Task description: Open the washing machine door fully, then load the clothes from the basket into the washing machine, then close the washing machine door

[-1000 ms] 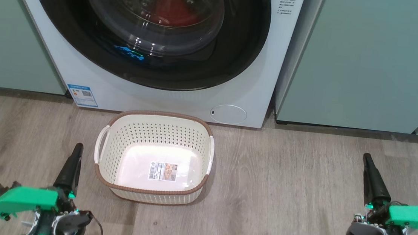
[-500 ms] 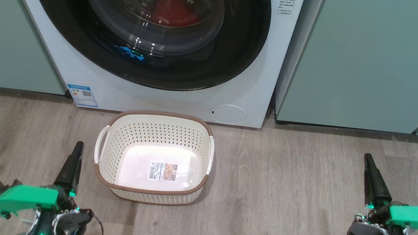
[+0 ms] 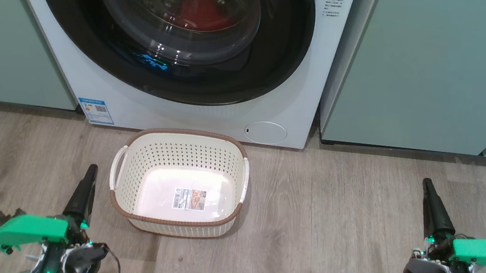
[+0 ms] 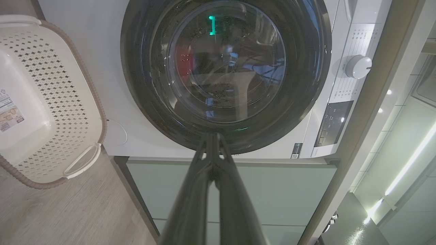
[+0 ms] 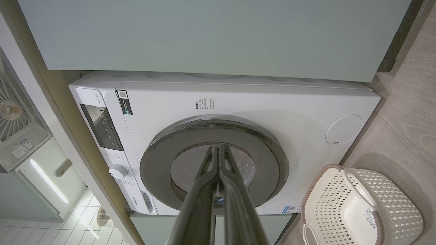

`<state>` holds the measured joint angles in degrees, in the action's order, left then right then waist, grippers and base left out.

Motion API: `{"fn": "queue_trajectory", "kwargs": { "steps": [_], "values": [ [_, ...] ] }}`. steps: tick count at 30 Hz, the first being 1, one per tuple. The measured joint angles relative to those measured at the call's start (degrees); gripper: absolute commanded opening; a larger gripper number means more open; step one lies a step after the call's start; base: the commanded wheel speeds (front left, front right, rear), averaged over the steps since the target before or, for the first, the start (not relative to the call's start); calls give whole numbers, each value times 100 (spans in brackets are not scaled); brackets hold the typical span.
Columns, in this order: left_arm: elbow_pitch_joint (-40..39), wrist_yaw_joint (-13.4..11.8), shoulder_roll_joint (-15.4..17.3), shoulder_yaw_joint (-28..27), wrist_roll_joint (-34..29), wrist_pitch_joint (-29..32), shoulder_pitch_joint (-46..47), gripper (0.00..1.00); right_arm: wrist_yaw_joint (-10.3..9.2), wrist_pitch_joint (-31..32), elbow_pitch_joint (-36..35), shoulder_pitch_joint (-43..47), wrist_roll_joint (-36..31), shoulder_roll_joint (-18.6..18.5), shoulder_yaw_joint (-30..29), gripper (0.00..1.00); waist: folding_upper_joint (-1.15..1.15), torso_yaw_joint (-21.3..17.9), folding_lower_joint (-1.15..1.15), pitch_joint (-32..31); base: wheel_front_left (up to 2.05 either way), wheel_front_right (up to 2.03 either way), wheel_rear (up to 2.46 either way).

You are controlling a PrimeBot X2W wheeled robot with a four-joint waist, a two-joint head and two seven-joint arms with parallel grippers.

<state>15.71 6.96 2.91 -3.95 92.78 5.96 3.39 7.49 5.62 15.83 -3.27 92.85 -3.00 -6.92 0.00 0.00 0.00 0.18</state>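
The white washing machine (image 3: 299,93) stands with its black-rimmed round door (image 3: 277,47) flat against its front. The red clothes (image 3: 201,9) lie inside the drum, seen through the glass. On the floor before it sits the cream basket (image 3: 130,166), holding nothing but a label sticker. My left gripper (image 3: 90,170) is low at the basket's left, shut with nothing in it. My right gripper (image 3: 427,182) is far to the right, shut with nothing in it. The door (image 4: 306,68) and basket (image 4: 68,102) appear in the left wrist view, behind that gripper (image 4: 213,136). The right wrist view has the door (image 5: 156,163), basket (image 5: 402,204) and gripper (image 5: 218,147).
Pale green cabinets (image 3: 429,69) flank the washer on both sides. A round filter cap (image 3: 265,132) and a blue sticker (image 3: 95,111) mark the washer's lower front. Wood-look floor (image 3: 328,214) spreads between the basket and my right gripper.
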Motion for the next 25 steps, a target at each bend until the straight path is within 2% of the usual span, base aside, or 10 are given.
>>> {"fn": "queue_trajectory", "kwargs": {
  "steps": [25],
  "values": [
    [0, 0, -8, -13, -1, 1, 0, 0, 0, 2, 1, 0, 0, 3, -19, 0, 0, 0, 0, 0, 0, 0, 0]
  ]
}}
